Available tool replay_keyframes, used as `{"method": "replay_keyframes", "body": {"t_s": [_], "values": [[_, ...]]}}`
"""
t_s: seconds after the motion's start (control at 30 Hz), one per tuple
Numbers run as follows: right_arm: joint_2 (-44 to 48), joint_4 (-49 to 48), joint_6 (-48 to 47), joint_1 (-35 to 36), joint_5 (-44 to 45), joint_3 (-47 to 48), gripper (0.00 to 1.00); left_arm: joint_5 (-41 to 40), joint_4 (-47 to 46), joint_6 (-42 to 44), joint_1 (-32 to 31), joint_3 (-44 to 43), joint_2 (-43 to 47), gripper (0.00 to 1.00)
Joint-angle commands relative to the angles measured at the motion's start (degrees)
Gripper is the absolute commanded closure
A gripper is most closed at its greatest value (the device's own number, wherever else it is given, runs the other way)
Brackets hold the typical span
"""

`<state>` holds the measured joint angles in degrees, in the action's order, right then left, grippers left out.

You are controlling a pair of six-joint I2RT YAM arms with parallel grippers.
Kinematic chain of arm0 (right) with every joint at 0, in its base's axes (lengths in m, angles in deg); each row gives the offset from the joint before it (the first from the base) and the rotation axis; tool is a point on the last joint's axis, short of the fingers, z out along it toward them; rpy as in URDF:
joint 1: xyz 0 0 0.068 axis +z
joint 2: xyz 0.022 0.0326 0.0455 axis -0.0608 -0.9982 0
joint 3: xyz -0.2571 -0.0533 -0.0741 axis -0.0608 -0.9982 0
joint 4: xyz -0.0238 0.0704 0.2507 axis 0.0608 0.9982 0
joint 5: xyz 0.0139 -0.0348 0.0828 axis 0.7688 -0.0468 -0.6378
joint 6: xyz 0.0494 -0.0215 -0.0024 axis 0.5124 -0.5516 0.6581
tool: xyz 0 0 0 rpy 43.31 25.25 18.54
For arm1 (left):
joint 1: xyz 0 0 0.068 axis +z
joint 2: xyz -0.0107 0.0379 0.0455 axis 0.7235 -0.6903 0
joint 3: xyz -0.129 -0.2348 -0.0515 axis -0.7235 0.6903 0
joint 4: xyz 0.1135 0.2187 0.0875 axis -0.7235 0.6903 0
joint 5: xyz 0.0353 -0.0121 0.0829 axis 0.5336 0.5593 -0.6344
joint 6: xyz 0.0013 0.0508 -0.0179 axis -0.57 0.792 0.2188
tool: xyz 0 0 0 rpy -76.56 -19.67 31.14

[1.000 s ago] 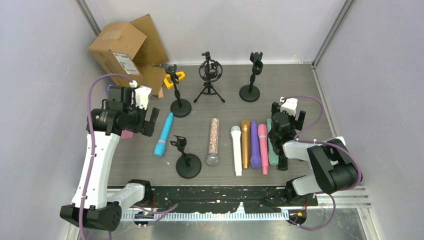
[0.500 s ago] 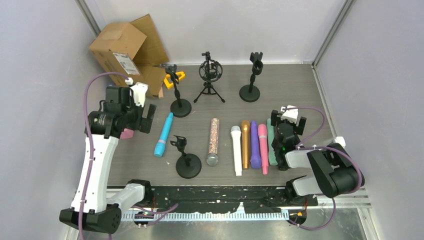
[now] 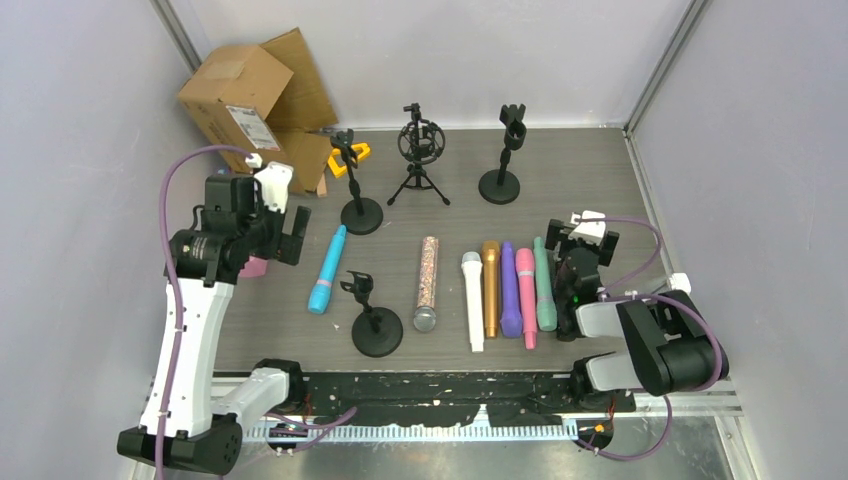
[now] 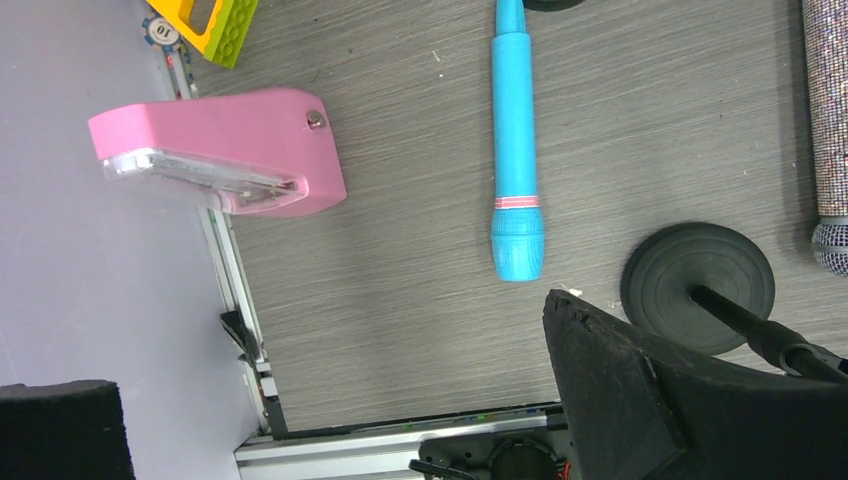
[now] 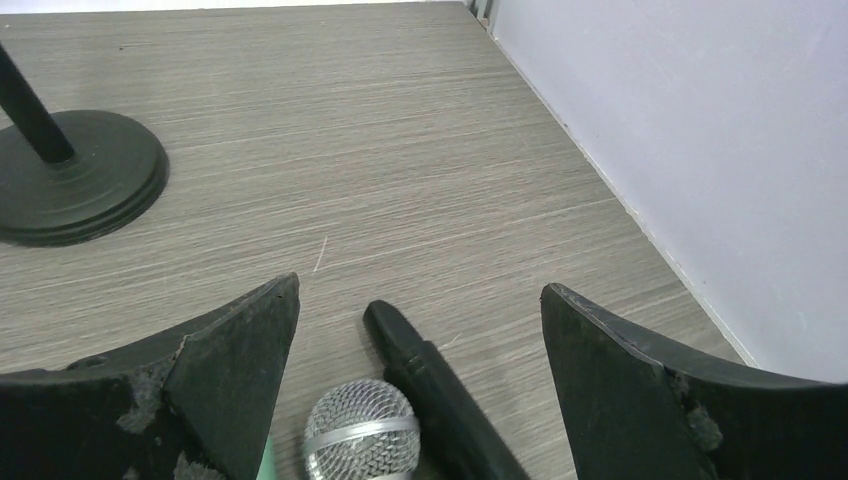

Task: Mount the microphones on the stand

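Several microphones lie in a row on the table: cyan (image 3: pixel 327 268), silver-glitter (image 3: pixel 427 283), white (image 3: pixel 472 300), gold (image 3: pixel 490 288), purple (image 3: pixel 510 290), pink (image 3: pixel 526 298) and mint green (image 3: pixel 544 285). My right gripper (image 3: pixel 580 243) hangs open just right of the row. Its wrist view shows a black microphone (image 5: pixel 440 390) between the fingers (image 5: pixel 230 360), beside a mesh head (image 5: pixel 362 435). The black stands include a near one (image 3: pixel 377 335) and far ones (image 3: pixel 361 213) (image 3: pixel 499 185). Left of the cyan microphone (image 4: pixel 516 150), my left gripper (image 3: pixel 275 238) is open and empty.
A tripod shock mount (image 3: pixel 420 150) stands at the back centre. A cardboard box (image 3: pixel 250 100) fills the far left corner, with a yellow block (image 4: pixel 205 20) beside it. A pink case (image 4: pixel 230 150) lies by the left wall. A stand base (image 5: pixel 75 180) is ahead of the right gripper.
My right gripper has turned slightly almost in place, uncovering more of the mint green microphone. The left gripper has drifted slightly left and back. Both stay open.
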<state>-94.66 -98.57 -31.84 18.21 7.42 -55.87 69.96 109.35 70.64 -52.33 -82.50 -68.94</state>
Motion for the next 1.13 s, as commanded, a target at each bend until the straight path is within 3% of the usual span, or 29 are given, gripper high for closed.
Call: {"method": "replay_keyframes", "body": {"t_s": [0.0, 0.73, 1.1], "values": [[-0.3, -0.87, 3.49, -5.96, -14.4, 0.43, 0.05, 2.31, -3.01, 0.55, 0.22, -1.7, 0.12, 0.0], [-0.34, -1.32, 4.49, -7.38, -16.3, 0.55, 0.05, 7.54, -1.19, -1.94, 0.26, -1.11, -2.25, 0.0], [-0.49, -1.09, 4.52, -7.41, -16.52, 0.63, 0.05, 7.63, -6.53, -3.17, 0.26, 1.44, 1.36, 0.0]]}}
